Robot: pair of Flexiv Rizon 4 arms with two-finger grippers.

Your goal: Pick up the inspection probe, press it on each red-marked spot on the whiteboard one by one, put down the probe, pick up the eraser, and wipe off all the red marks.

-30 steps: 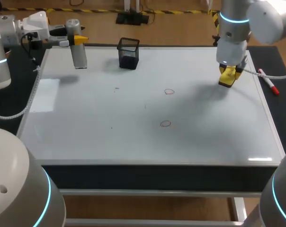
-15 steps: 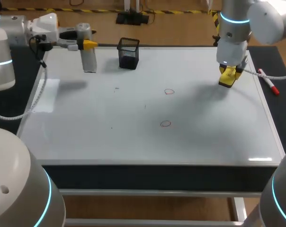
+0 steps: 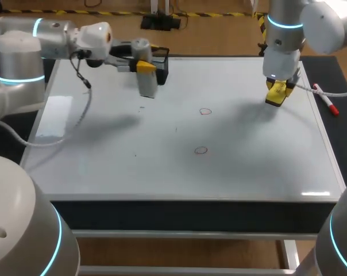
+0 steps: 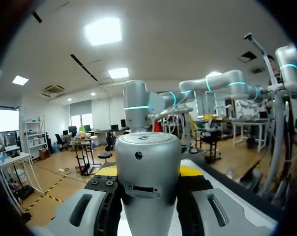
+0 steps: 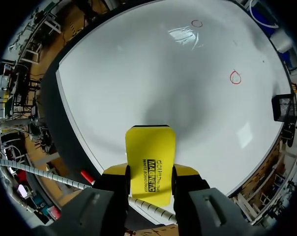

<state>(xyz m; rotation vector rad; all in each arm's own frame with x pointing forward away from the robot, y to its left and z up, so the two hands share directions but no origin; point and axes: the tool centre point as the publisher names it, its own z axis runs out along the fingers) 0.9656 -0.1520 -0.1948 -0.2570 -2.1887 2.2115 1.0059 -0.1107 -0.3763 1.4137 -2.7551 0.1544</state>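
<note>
Left gripper [image 3: 143, 64] clamps your probe [image 3: 146, 85] upright so you can press the red marks [image 3: 205, 111]; right gripper [image 3: 277, 91] grips eraser [image 3: 275, 99], parked aside, likely for wiping later.

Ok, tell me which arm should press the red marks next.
Left. Its tool is shut on the probe, held over the whiteboard short of the red circles. The right tool is shut on the yellow eraser, not the probe.

Overhead and right-wrist views share the whiteboard [image 3: 162, 172].
</note>
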